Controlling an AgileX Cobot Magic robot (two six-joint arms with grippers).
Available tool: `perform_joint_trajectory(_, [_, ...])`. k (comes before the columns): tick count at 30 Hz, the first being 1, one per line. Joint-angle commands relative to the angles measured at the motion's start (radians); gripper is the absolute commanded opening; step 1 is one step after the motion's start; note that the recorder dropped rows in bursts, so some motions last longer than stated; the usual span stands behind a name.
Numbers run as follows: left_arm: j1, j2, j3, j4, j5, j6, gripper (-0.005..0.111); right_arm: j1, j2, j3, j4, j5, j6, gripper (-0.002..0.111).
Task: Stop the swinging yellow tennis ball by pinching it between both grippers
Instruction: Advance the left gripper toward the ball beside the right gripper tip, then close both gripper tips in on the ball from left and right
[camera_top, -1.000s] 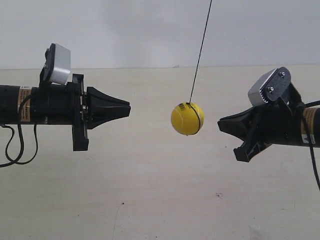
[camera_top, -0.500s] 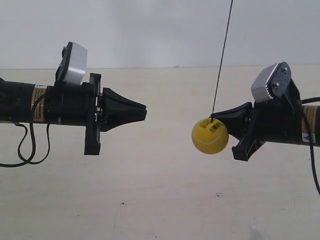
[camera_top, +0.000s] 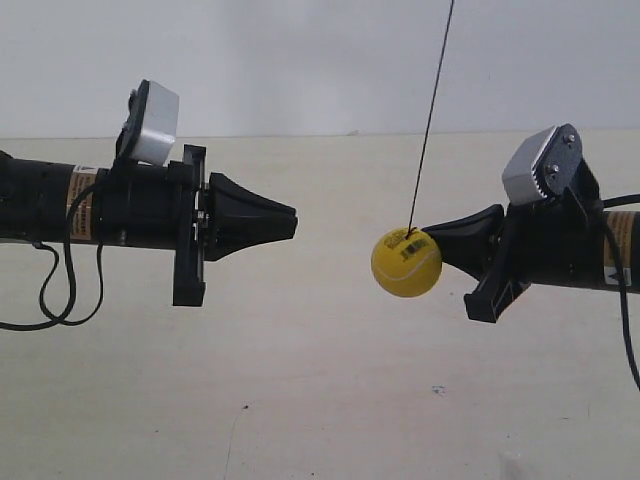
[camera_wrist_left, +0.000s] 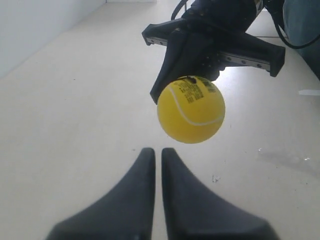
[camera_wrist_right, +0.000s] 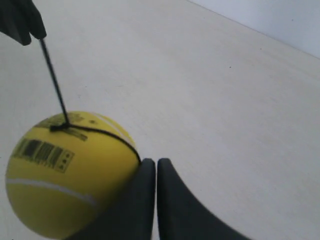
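The yellow tennis ball (camera_top: 406, 263) hangs in the air at the lower end of a thin dark string (camera_top: 430, 115), which slants rather than falling straight. It is over a pale, matt surface (camera_top: 300, 400) flecked with a few dark specks. The ball is smooth-looking and bright, with a white curved seam (camera_wrist_left: 192, 118) and a small barcode sticker (camera_wrist_right: 42, 150) near the knot. The string also loops down one side of it.

The right gripper (camera_top: 432, 240) is a black cone. Its two fingers are closed together with only a hairline slit between them, and its tip touches the ball's side. The left gripper (camera_top: 290, 222) has the same tapered black shape and is likewise closed. It points at the ball from the opposite side, with a clear gap between them.

Each black cylindrical arm carries a boxy grey-white camera (camera_top: 152, 123) on top and an orange label (camera_top: 80, 200). A black cable (camera_top: 50, 290) droops under the left arm. A plain white wall (camera_top: 300, 60) stands behind.

The string's top end and both arms are cut off by the frame. In the left wrist view the ball hides the right gripper's tip. A dark shape (camera_wrist_right: 20, 20) in the corner of the right wrist view cannot be made out.
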Motion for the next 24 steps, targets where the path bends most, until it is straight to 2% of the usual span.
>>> perform_joint_trajectory(1, [-0.004, 0.002, -0.004, 0.012, 0.005, -0.011, 0.005, -0.001, -0.001, 0.000, -0.002, -0.012, 0.005, 0.000])
perform_joint_trajectory(5, [-0.011, 0.002, -0.004, 0.012, 0.003, -0.011, 0.005, -0.001, -0.001, 0.000, -0.002, -0.012, 0.005, 0.000])
perform_joint_trajectory(9, [-0.050, 0.002, -0.004, 0.012, 0.009, -0.008, 0.005, -0.001, -0.001, 0.000, -0.013, -0.012, 0.005, 0.000])
perform_joint_trajectory(15, [-0.106, 0.002, -0.011, 0.004, 0.099, 0.000, 0.005, -0.001, -0.001, 0.000, -0.017, -0.012, 0.009, 0.000])
perform_joint_trajectory(24, [-0.108, 0.002, -0.020, 0.001, 0.101, -0.019, 0.005, -0.001, -0.001, 0.000, -0.019, -0.039, 0.009, 0.000])
